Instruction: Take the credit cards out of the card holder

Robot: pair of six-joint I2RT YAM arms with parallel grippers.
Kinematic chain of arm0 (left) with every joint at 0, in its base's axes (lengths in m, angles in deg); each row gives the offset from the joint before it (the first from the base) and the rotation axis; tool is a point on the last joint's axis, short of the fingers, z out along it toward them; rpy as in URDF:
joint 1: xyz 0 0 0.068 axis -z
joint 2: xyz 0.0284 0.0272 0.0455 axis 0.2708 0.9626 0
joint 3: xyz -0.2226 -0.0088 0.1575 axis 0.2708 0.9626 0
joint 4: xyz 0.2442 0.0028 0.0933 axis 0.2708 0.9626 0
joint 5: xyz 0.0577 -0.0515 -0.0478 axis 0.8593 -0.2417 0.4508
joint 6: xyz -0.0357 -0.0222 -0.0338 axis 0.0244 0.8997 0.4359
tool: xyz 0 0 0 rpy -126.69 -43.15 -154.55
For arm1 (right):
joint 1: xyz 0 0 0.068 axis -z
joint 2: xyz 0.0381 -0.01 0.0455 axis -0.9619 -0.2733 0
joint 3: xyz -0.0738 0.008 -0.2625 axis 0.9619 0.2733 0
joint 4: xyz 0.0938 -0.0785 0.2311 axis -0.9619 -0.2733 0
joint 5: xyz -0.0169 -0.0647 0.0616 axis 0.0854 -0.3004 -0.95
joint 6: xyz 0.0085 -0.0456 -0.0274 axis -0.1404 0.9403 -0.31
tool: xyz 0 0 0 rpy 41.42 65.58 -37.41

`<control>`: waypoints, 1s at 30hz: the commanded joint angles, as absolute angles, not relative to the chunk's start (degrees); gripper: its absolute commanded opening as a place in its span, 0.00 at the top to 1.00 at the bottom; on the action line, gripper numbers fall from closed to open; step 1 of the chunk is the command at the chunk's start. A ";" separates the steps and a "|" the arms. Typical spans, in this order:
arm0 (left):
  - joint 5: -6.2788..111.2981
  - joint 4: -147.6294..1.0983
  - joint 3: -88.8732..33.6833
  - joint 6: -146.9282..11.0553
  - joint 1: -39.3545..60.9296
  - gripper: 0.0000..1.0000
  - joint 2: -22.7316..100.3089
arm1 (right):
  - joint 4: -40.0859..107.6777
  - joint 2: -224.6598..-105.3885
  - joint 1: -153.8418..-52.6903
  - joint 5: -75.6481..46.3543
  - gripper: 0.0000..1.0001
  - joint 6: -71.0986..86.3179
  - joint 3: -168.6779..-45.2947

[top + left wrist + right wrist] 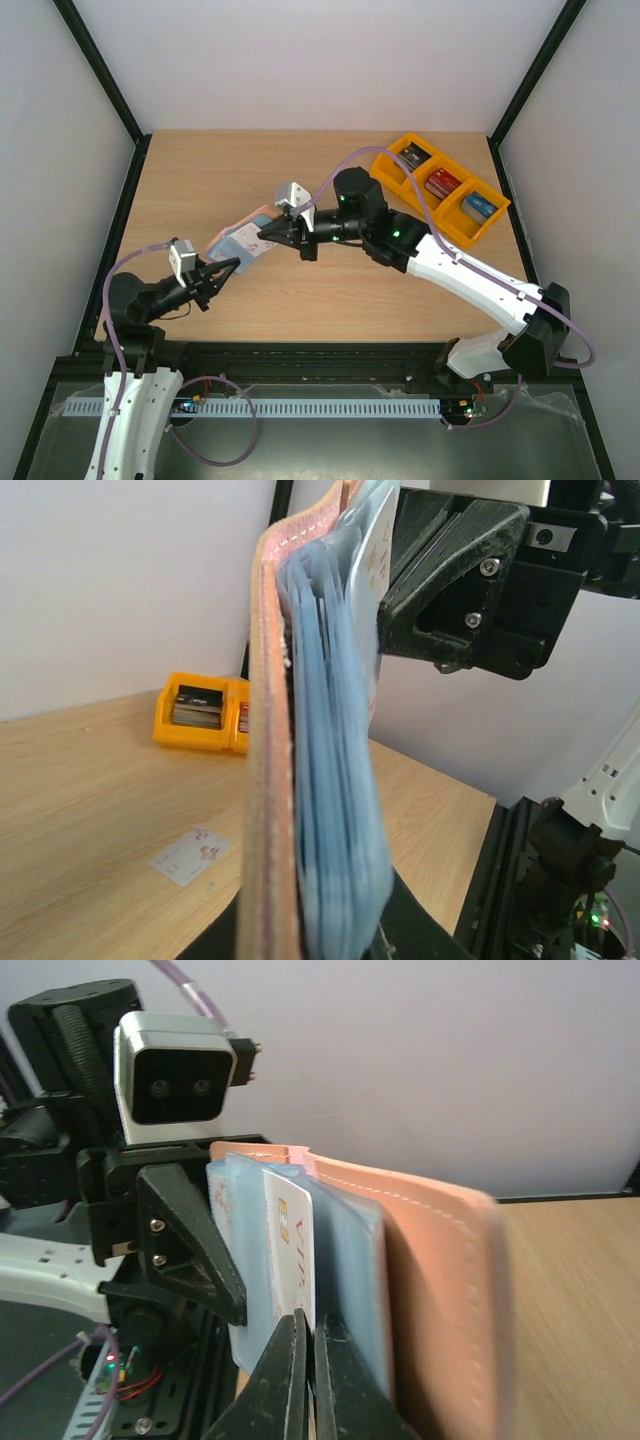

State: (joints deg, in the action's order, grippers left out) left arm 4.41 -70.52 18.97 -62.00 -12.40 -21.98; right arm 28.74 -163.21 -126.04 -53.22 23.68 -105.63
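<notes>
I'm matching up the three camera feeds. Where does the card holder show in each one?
Top external: card holder left of centre, open side up.
Left wrist: card holder dead centre, edge-on, running top to bottom.
Right wrist: card holder centre to right, pinkish cover nearest.
Shared landmark: the wooden table.

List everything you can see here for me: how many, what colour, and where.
table: one, light wood, under everything
bins: three, orange, far right of table
boxes: three, dark, red and blue, one per bin
holder: one, pinkish outside, blue pockets inside, held between the claws
tucked card: one, white, in a holder pocket
loose card: one, whitish with reddish marks, flat on table
left claw: one, black, shut on holder
right claw: one, black, shut on tucked card
</notes>
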 commanded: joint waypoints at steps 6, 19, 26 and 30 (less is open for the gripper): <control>23.46 -67.64 20.88 -52.49 -13.58 0.98 -22.39 | 35.15 -159.68 -118.50 -42.10 0.98 13.00 -103.17; 42.47 -63.31 25.13 -39.99 -18.50 0.98 -24.23 | 22.96 -166.93 -106.14 -22.71 0.98 -4.91 -106.00; 38.65 -65.11 28.16 -36.26 -19.55 0.98 -26.81 | 2.98 -174.50 -106.13 -29.50 0.98 21.02 -116.00; 36.09 -66.48 28.65 -35.92 -19.67 0.98 -27.04 | -3.49 -176.93 -106.47 -29.18 0.98 28.27 -117.14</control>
